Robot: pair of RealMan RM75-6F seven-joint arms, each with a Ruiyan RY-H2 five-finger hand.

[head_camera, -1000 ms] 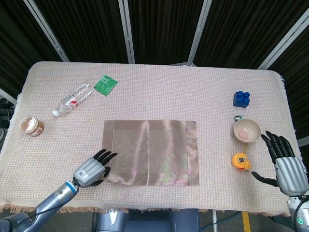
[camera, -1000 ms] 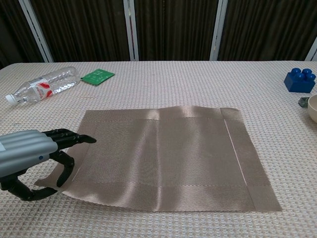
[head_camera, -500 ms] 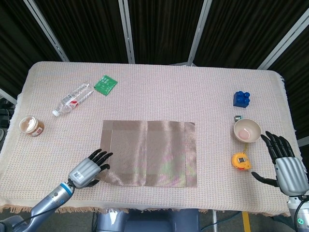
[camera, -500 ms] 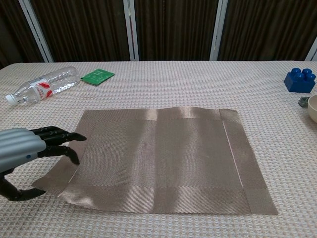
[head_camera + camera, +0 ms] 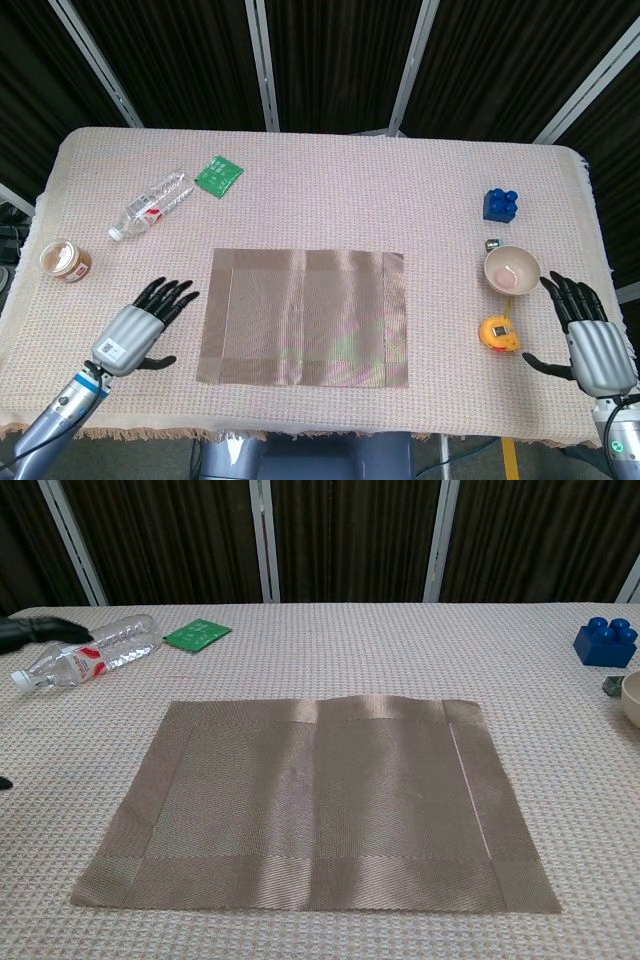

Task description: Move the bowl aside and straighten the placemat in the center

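The placemat (image 5: 303,317) is lying flat and square at the worktop (image 5: 330,180) centre, so straightening looks done. The bowl (image 5: 512,270) is sitting aside at 3 o'clock. The left robot hand (image 5: 138,325), at 9 o'clock, and the right robot hand (image 5: 588,335) are holding nothing, fingers apart. The chest view is showing only the left fingertips (image 5: 35,630) and the bowl's rim.

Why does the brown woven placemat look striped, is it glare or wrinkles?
Chest view: pale bands run front to back on the brown woven placemat, sheen on shallow ripples; its far edge bulges slightly. Head view: the same bands show fainter on the placemat, all in focus, no blown-out glare.
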